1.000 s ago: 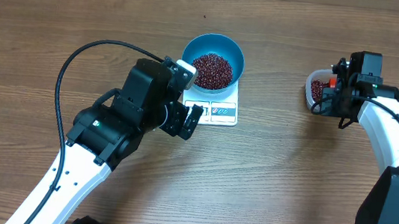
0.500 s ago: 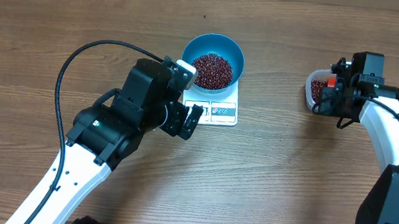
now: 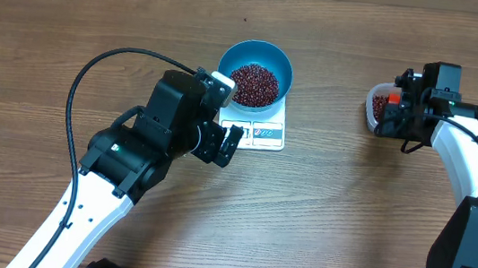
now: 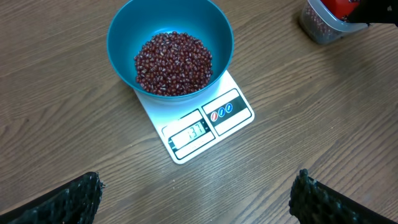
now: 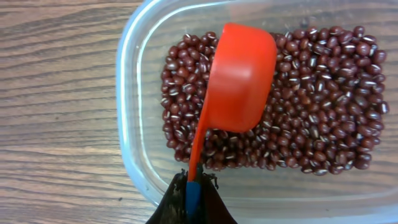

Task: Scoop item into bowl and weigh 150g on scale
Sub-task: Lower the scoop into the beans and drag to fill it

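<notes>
Overhead: bowl [image 3: 229,61] w/ beans [image 3: 254,82] sits on scale [image 3: 266,135], just beside the wide-open L gripper [image 3: 223,143]; R gripper [image 3: 396,114] is well apart at the tub [image 3: 370,105], all on a wood table [image 3: 329,216]. L wrist: bowl & scale lie ahead, between the spread fingers [image 4: 74,199]. R wrist: jaws pinched on the red scoop [image 5: 242,74] handle, its cup over more beans in the tub.

Beans [image 4: 174,62] in bowl [image 4: 124,34] atop scale [image 4: 205,124]
</notes>
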Action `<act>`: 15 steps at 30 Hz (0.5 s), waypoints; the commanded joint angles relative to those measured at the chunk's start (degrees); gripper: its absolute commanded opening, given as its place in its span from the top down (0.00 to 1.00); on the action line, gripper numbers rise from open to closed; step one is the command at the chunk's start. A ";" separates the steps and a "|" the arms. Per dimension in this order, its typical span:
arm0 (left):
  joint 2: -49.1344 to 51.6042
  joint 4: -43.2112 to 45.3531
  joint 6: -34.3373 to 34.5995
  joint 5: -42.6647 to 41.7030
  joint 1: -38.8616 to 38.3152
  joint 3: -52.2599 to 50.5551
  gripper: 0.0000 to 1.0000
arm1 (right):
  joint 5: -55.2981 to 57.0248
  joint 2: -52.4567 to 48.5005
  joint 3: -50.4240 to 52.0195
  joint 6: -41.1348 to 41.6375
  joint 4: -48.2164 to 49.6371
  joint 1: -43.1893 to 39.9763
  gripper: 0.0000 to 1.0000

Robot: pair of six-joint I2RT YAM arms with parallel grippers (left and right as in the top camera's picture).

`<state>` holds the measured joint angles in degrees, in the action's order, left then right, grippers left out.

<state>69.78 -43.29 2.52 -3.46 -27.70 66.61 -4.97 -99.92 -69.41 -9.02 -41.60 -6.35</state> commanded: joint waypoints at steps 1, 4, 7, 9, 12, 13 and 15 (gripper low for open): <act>0.24 0.00 -1.27 -0.46 0.31 -0.57 0.00 | -5.66 0.11 0.28 -0.02 0.00 0.44 0.96; 0.24 0.00 -1.27 -0.46 0.31 -0.57 0.01 | -7.65 0.15 0.28 -0.42 -0.02 0.11 0.96; 0.24 0.00 -1.27 -0.46 0.31 -0.57 0.00 | -9.11 0.17 0.28 -0.42 -0.02 -0.17 0.96; 0.24 0.00 -1.27 -0.46 0.31 -0.57 0.00 | -10.47 0.17 0.28 -0.42 -0.04 -0.66 0.96; 0.24 0.00 -1.27 -0.46 0.31 -0.57 0.01 | -13.16 0.17 0.28 -0.44 -0.02 -2.03 0.96; 0.24 0.00 -1.27 -0.46 0.31 -0.57 0.00 | -14.27 0.17 0.28 -0.44 -0.04 -2.71 0.96; 0.24 0.00 -1.27 -0.46 0.31 -0.57 0.00 | -16.68 0.17 0.28 -0.42 -0.11 -4.09 0.96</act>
<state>69.78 -43.29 2.52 -3.46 -27.70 66.61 -13.47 -99.92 -69.41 -8.99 -41.78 -9.02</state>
